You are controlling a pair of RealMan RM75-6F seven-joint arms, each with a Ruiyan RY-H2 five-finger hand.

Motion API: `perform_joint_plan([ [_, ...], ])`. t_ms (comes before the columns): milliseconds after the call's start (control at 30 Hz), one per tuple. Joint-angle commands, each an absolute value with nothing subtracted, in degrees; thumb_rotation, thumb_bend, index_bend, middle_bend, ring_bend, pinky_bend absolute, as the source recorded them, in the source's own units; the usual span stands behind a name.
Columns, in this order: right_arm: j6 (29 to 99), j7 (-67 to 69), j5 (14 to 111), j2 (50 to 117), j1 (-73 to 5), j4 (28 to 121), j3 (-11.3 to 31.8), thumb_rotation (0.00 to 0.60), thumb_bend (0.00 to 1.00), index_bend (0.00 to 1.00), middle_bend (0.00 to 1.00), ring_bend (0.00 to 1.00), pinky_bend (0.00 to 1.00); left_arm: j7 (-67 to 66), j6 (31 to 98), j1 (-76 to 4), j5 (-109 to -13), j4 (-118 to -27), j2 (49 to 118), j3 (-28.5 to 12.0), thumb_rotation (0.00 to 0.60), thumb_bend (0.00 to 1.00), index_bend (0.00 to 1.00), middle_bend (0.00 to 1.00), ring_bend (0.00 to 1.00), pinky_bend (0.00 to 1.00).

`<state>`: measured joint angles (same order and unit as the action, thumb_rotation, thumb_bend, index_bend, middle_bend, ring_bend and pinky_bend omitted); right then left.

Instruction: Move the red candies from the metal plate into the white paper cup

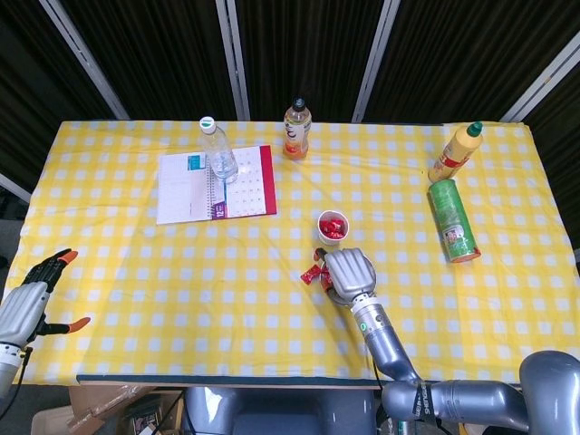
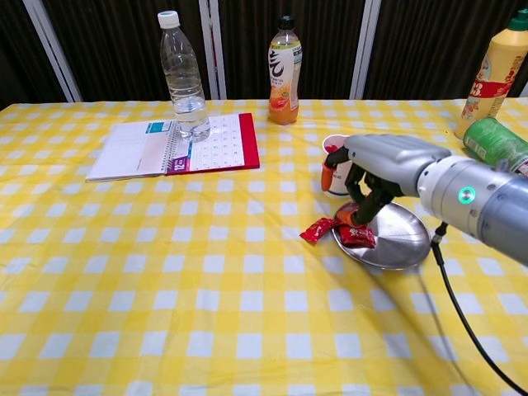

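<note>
White paper cup (image 2: pixel 336 165) just behind plate (image 2: pixel 400 245)

Bright, even overhead light, soft shadows, sharp focus, dark backdrop.

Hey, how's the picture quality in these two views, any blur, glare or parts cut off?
Head view: sharp, evenly lit, right hand hides most of the plate. Chest view: sharp, soft reflections on the plate, mustard bottle cropped at the right edge.

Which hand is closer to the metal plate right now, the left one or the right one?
The right. The right hand hangs just over the metal plate, fingertips down among the red candies. The left hand sits far off at the table's near left edge, holding nothing.
</note>
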<state>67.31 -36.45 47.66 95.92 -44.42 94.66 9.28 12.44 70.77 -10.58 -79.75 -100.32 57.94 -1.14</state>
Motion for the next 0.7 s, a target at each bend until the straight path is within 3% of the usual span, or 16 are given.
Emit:
perform_joint_plan([
  [33,67.4,-36.8,48.3,97.4,-43.8,93.7,8.0,0.600,0.41,0.39,0.75,0.90,1.00,12.6,70.9,-10.6,-79.9,-100.2,58.0,-1.1,0.600,0.04,0.00,0.00,0.00,0.00],
  [367,66.4,-36.6,49.8,100.9,-43.7,90.2,7.7,0.600,0.41,0.39,0.75,0.90,1.00,13.1,70.8,-10.5,-79.9,-99.9,58.0,-1.1,0.600,0.04,0.00,0.00,0.00,0.00],
  [700,63.8,-36.5,48.4,104.1,-45.0,84.6,10.2,0.600,0.41,0.42,0.75,0.90,1.00,12.8,70.5,-10.7,-79.3,-100.3,58.0,-1.3,0.600,0.04,0.00,0.00,0.00,0.00],
])
